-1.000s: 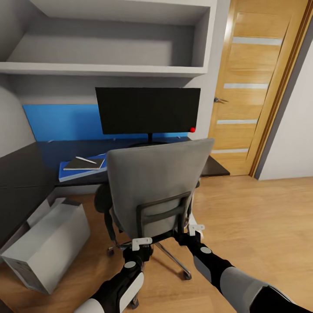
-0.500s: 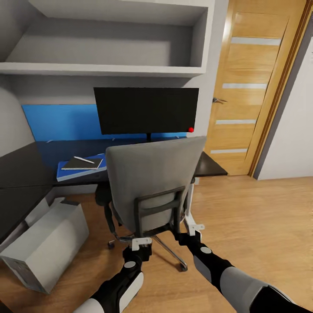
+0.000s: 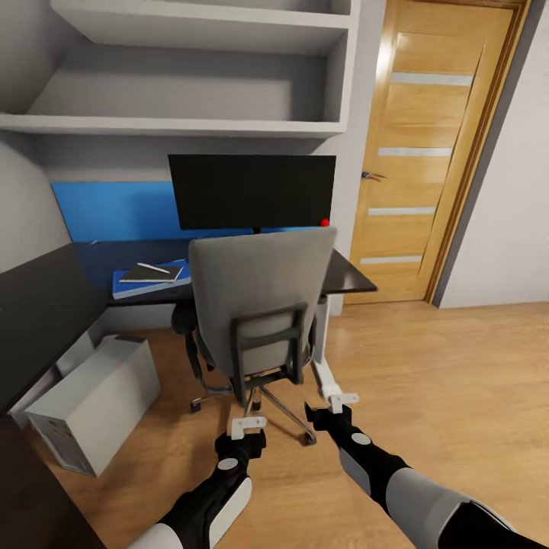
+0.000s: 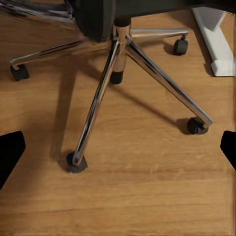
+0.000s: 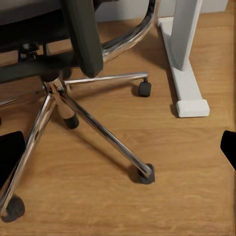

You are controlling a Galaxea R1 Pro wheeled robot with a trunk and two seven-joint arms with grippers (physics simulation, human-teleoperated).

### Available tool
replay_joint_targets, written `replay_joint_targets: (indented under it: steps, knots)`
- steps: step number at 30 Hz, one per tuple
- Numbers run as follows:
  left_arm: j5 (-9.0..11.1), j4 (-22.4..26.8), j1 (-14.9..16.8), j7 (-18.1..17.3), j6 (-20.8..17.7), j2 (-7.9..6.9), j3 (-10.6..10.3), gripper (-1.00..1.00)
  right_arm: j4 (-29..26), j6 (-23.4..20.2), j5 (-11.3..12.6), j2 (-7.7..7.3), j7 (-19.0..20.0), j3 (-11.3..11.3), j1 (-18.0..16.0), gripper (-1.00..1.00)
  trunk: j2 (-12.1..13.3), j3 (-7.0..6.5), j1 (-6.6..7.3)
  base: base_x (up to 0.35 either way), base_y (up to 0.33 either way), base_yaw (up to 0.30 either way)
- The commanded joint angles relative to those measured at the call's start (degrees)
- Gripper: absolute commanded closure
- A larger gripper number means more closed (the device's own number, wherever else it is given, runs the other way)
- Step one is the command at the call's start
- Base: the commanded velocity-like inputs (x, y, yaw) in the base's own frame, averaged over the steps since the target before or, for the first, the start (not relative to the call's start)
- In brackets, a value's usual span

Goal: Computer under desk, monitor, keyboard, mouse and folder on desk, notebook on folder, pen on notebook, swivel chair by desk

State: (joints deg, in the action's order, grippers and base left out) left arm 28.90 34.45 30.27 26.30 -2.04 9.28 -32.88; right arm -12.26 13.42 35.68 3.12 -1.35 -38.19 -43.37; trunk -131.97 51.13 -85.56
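The grey swivel chair [image 3: 259, 301] stands with its back to me, pushed up to the black desk [image 3: 46, 286]. Its metal star base [image 4: 123, 64] [image 5: 98, 125] rests on the wood floor. The black monitor [image 3: 252, 191] stands on the desk behind the chair. To its left lies the blue folder [image 3: 126, 288], with the dark notebook [image 3: 146, 273] on top and the pen [image 3: 155, 268] on that. Under the desk's corner sits the light-grey computer [image 3: 95, 400]. My left gripper [image 3: 249, 427] [image 4: 118, 150] and right gripper [image 3: 337, 402] [image 5: 118, 147] hang open and empty just short of the chair. The keyboard and mouse are hidden.
A white desk leg [image 3: 324, 358] [image 5: 184, 64] with a floor foot stands right of the chair base. A wooden door [image 3: 427, 152] is at the right, and grey wall shelves [image 3: 191, 126] hang above the desk. Open wood floor [image 3: 442, 381] lies to the right.
The whole view has pulled back. My grippers were up against the chair's backrest; now a gap of floor lies between them and the chair, which sits closer under the monitor.
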Motion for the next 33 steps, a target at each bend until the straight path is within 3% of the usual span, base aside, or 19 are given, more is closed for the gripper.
replay_joint_targets:
  steps: [1,10,21,22,28,29,33]
  knots:
    - [0.28,0.1,0.05,0.49,-0.22,-0.05,-0.34,-1.0,0.05,0.23,0.52,0.0,-0.14,-0.48,-0.05,-1.0,-0.03,0.05,0.04,-0.322,-0.085,0.0]
    - [0.36,0.1,0.05,0.39,-0.16,-0.12,-0.22,-1.0,0.05,0.12,0.63,0.1,-0.3,-0.54,-0.05,-1.0,-0.03,0.05,0.04,-0.266,-0.044,0.0]
    - [0.73,0.06,0.05,0.37,-0.16,-1.49,0.02,-1.0,0.12,-0.29,1.05,0.11,-0.61,-0.34,-0.05,-1.0,4.38,-1.92,2.46,-0.029,-0.003,0.0]
    - [1.92,-5.38,0.05,0.33,0.05,-1.79,-0.06,-1.0,3.36,0.61,1.17,0.04,-0.6,-0.29,0.03,-1.0,4.79,-2.1,2.68,0.0,0.0,0.0]
    - [2.01,-9.48,0.05,0.28,2.15,-1.81,-0.11,-1.0,4.79,3.16,1.28,-0.13,-0.66,-0.24,0.08,-1.0,7.19,-3.18,4.0,0.0,0.0,0.0]
    - [2.03,-12.08,0.05,0.23,4.68,-1.76,-0.21,-1.0,5.87,3.97,1.3,-0.12,-0.64,-0.23,0.1,-1.0,7.59,-3.36,4.22,0.0,0.0,0.0]
    - [1.98,-17.16,0.05,0.18,8.86,-1.44,-0.4,-1.0,8.16,5.5,1.32,-0.06,-0.6,-0.26,0.16,-1.0,9.2,-4.08,5.1,0.0,0.0,0.0]
